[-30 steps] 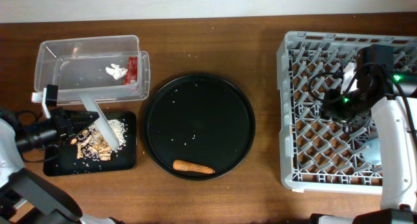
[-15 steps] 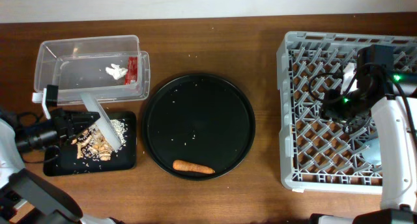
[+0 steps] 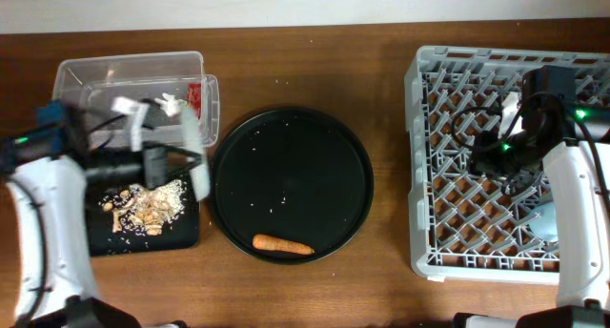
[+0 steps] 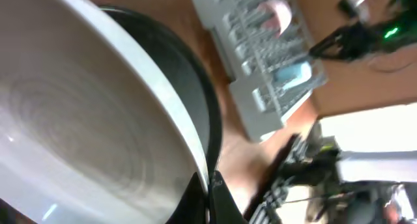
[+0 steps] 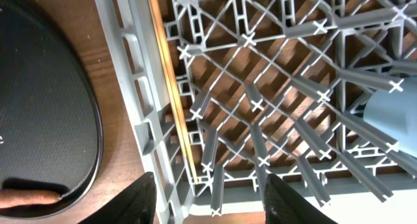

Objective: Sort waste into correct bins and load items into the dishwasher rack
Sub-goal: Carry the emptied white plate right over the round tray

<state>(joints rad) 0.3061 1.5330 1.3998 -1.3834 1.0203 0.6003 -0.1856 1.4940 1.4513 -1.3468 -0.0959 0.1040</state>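
The left gripper point(image 4: 209, 185) is clamping the rim of the tilted pale grey round plate point(image 4: 98, 120). The right gripper point(image 5: 215, 201), fingers apart, is hovering with the large grey plastic grid rack point(image 5: 260, 107) directly beneath it.

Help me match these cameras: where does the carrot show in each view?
Overhead: carrot low centre, on the round black tray.
Left wrist: not in it; the plate fills most of its left half.
Right wrist: carrot's end at the bottom-left corner.
Shared landmark: the grey rack, in all three.
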